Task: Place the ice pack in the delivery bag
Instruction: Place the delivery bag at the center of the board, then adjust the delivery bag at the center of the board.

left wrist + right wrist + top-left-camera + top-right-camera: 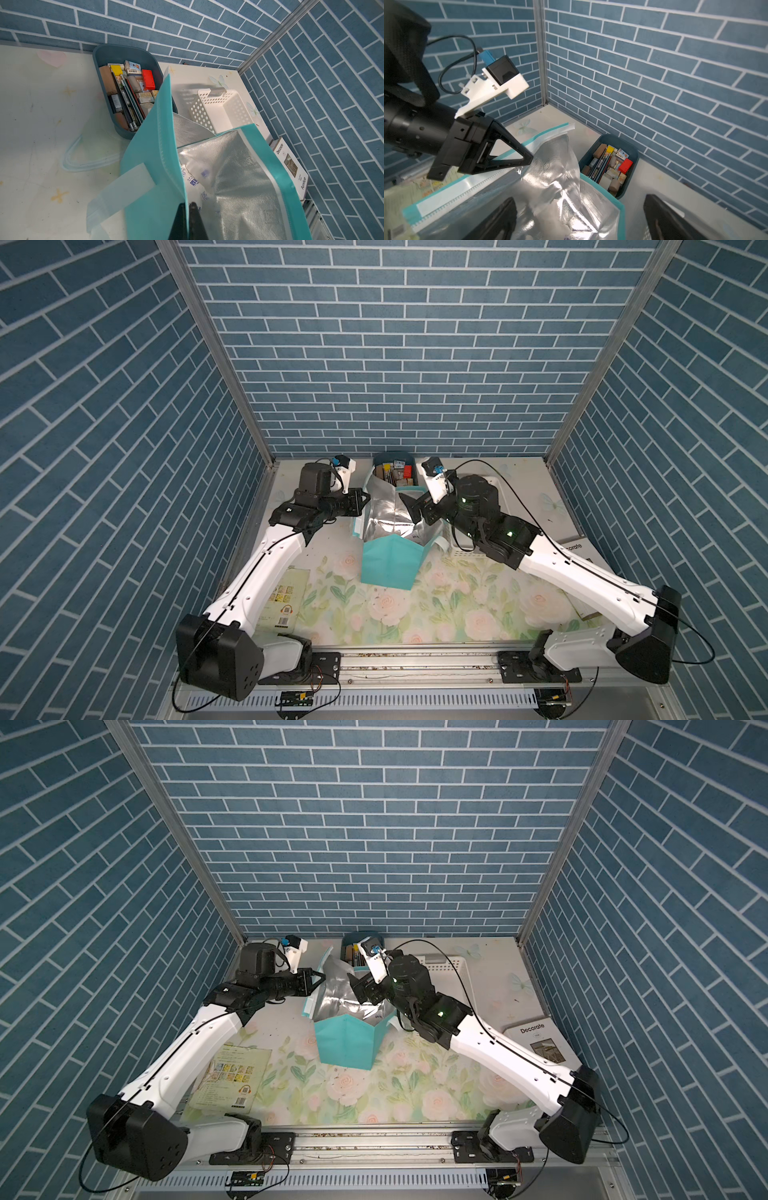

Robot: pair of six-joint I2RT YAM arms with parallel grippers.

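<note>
The delivery bag stands upright mid-table in both top views, teal outside with silver foil lining, its mouth held wide. My left gripper is shut on the bag's left wall at the rim, and it also shows as a left gripper beside the bag from above. The ice pack, a white pouch with blue print, lies inside the bag against the foil. My right gripper hangs open over the bag's mouth with nothing between its fingers, and the ice pack lies below it.
A dark blue bin full of small boxes and pencils stands behind the bag at the back wall. A white perforated basket sits right of it. A "Decorate" booklet lies at the right edge, a printed leaflet under the left arm.
</note>
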